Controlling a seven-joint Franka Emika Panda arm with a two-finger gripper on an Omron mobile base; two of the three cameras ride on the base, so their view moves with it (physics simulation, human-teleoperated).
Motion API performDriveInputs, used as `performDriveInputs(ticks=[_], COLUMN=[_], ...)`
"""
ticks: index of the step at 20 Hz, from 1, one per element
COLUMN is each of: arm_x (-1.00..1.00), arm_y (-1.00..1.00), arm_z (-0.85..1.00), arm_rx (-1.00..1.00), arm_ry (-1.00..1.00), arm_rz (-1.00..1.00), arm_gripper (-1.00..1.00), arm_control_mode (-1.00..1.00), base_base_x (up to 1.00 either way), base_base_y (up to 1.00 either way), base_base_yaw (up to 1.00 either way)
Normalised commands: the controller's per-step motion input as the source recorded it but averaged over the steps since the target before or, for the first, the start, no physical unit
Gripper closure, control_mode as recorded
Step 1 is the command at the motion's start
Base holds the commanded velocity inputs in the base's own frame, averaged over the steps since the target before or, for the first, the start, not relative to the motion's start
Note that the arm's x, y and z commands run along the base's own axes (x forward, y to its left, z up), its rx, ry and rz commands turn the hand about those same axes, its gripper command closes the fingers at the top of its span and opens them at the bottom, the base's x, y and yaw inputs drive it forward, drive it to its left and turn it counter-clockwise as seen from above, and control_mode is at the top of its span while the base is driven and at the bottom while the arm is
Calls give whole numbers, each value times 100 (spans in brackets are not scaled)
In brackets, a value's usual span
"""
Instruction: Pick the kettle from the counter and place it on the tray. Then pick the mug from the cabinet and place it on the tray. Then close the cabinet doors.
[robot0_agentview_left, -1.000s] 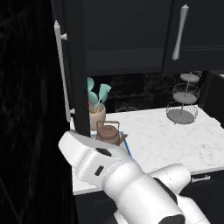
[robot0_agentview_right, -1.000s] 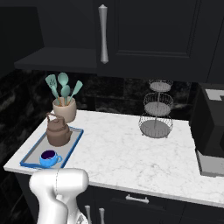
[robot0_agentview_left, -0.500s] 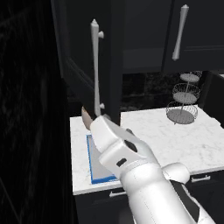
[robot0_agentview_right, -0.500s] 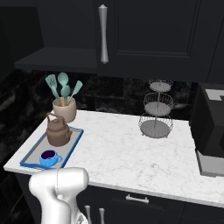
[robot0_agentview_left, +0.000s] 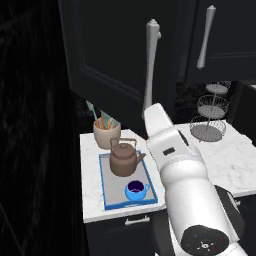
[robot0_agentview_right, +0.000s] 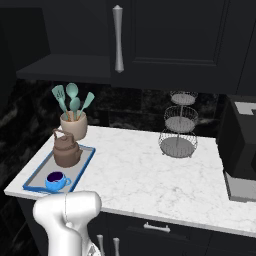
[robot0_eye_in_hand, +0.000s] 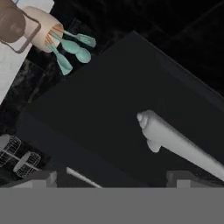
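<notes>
Swung further toward shut since the earlier frame: left cabinet door (robot0_agentview_left: 115, 60), its bar handle (robot0_agentview_left: 150, 65) ahead of the hand; hand's grip cannot be told. Kettle (robot0_agentview_left: 123, 158) and mug (robot0_agentview_left: 136, 190) sit on tray (robot0_agentview_left: 103, 185), counter's (robot0_agentview_right: 150, 170) left end.

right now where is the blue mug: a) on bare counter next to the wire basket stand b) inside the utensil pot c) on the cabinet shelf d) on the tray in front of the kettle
d: the mug sits on the grey surface of the tray, at its near end, with the kettle behind it on the same tray; the right base view shows the same.
</notes>
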Motion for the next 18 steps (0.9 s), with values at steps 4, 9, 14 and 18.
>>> performDriveInputs(ticks=[4,9,14,18], arm_x=[50,54,62,64], arm_y=[-81,-77,-63,-48], arm_z=[0,0,0,0], arm_rx=[19,19,19,17], arm_ry=[-9,-11,-11,-12], arm_rz=[-10,-8,-3,0], arm_gripper=[-100,-100,-100,-100], arm_control_mode=[-100,-100,-100,-100], base_base_x=[0,0,0,0], base_base_y=[0,0,0,0], base_base_yaw=[0,0,0,0])
